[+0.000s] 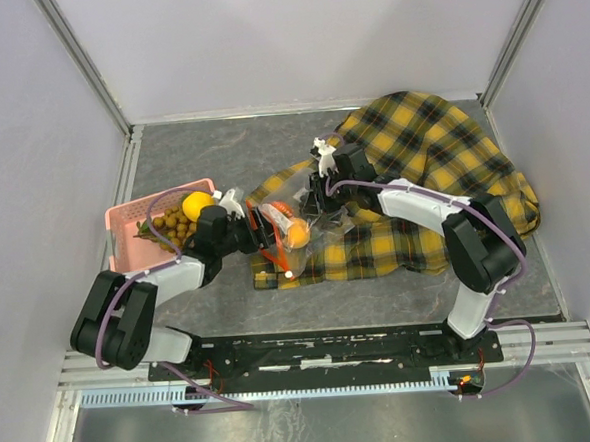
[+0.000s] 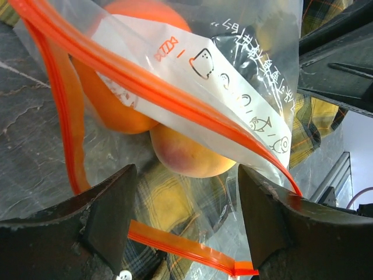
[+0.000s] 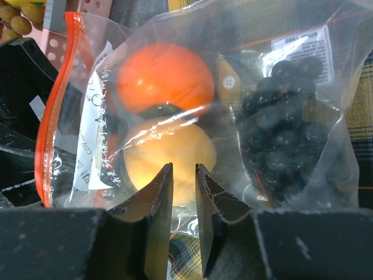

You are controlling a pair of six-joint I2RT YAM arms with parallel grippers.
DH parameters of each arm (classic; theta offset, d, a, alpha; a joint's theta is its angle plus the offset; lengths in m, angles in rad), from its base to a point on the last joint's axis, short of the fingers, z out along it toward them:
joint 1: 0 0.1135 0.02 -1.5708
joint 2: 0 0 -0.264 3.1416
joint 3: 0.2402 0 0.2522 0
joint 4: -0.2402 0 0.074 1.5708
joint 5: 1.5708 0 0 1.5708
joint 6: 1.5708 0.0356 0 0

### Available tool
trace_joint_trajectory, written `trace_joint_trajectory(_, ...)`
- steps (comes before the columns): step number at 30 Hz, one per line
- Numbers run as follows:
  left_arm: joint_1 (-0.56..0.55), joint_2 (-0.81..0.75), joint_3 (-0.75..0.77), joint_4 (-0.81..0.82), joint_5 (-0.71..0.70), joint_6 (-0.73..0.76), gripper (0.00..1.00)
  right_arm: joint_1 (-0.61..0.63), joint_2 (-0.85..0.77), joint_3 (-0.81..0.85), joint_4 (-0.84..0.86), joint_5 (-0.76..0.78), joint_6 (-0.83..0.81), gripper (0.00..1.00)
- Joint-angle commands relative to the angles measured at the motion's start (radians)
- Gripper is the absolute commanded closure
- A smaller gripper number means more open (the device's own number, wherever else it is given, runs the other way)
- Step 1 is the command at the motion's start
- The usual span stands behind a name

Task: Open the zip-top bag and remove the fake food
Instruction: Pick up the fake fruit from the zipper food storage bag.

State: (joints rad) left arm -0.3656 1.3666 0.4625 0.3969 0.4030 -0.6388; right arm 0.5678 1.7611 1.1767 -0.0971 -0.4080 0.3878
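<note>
The zip-top bag (image 1: 293, 213) lies on the plaid cloth between my grippers, its red-orange zip strip (image 2: 151, 87) facing the left one. Inside it are an orange fruit (image 3: 166, 76), a yellow-peach fruit (image 3: 148, 154) and dark berries (image 3: 285, 140). My left gripper (image 1: 256, 231) is open, and its jaws (image 2: 186, 192) stand wide at the bag's mouth without holding anything. My right gripper (image 1: 318, 194) is closing on the bag's plastic at the far side (image 3: 183, 169), its fingers nearly together. A yellow fruit (image 1: 197, 204) and a tan grape bunch (image 1: 170, 227) lie in the pink basket.
The pink basket (image 1: 125, 231) stands at the left beside the left arm. The yellow-black plaid cloth (image 1: 432, 172) covers the right half of the dark table. White walls close in the back and both sides.
</note>
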Motion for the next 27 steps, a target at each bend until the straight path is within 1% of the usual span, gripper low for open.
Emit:
trace_joint_trajectory(1,-0.014,0.039,0.047,0.094,0.041,0.018,0.24,0.008,0.027,0.067,-0.023,0.003,-0.025,0.71)
trace_joint_trajectory(6,-0.022,0.077,0.062,0.095,0.037,-0.007,0.21,0.013,0.057,0.086,-0.044,-0.005,-0.033,0.72)
trace_joint_trajectory(15,-0.042,0.107,0.058,0.161,0.039,-0.053,0.19,0.026,0.095,0.096,-0.065,-0.019,-0.042,0.73)
trace_joint_trajectory(20,-0.046,0.124,0.044,0.217,0.044,-0.095,0.14,0.033,0.111,0.102,-0.071,-0.033,-0.044,0.74)
trace_joint_trajectory(27,-0.058,0.156,0.049,0.224,0.041,-0.114,0.13,0.044,0.128,0.109,-0.070,-0.059,-0.042,0.75)
